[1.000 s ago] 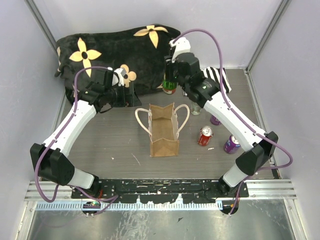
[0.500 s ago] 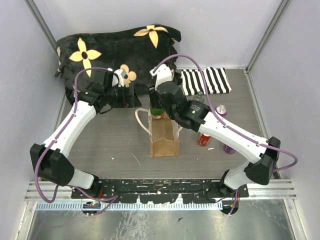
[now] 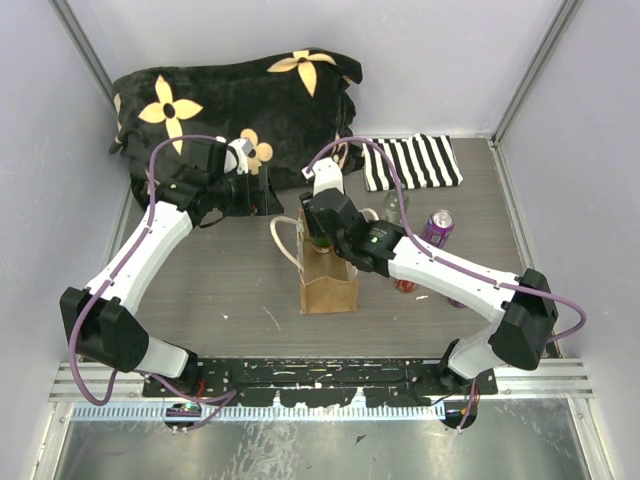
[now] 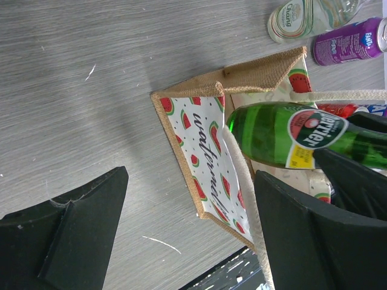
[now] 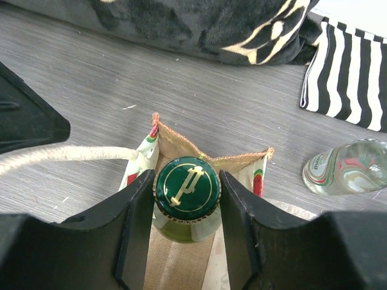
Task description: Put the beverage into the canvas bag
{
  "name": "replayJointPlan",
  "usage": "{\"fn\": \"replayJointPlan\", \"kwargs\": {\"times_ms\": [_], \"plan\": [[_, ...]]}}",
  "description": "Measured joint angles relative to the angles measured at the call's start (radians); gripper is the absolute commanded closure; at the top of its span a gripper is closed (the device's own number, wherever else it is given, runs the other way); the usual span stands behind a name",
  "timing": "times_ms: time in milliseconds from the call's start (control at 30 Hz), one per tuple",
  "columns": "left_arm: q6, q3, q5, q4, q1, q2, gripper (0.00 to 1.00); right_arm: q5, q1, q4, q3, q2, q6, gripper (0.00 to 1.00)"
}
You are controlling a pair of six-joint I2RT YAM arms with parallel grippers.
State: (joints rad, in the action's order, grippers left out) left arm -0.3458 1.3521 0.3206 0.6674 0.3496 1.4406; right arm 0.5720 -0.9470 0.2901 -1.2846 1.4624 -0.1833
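Now the right gripper (image 3: 318, 230) squeezes the neck of the green bottle (image 4: 266, 136), just under its cap (image 5: 186, 187). The bottle stands upright, with its bottom at the open top of the canvas bag (image 3: 328, 290). I cannot tell how deep it sits. The left gripper (image 3: 258, 192) has its jaws wide apart and holds nothing. It is near the bag's far end, by the black flowered cushion (image 3: 230, 95). A clear bottle (image 5: 344, 166) stands beside the bag.
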Motion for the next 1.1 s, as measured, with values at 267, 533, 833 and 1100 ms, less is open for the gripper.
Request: {"fn": "replayJointPlan", "kwargs": {"times_ms": [267, 533, 833, 1100], "plan": [[0.0, 0.0, 0.003, 0.0, 0.0, 0.0, 0.08, 0.018, 0.0, -0.127, 0.127, -0.005, -0.007, 0.99], [0.0, 0.0, 0.004, 0.0, 0.0, 0.0, 0.08, 0.042, 0.009, -0.221, 0.209, -0.005, -0.008, 0.99], [0.0, 0.0, 0.004, 0.0, 0.0, 0.0, 0.08, 0.038, 0.053, -0.259, 0.273, -0.005, -0.032, 0.99], [0.0, 0.0, 0.004, 0.0, 0.0, 0.0, 0.08, 0.033, 0.087, -0.282, 0.296, -0.005, -0.039, 0.99]]}}
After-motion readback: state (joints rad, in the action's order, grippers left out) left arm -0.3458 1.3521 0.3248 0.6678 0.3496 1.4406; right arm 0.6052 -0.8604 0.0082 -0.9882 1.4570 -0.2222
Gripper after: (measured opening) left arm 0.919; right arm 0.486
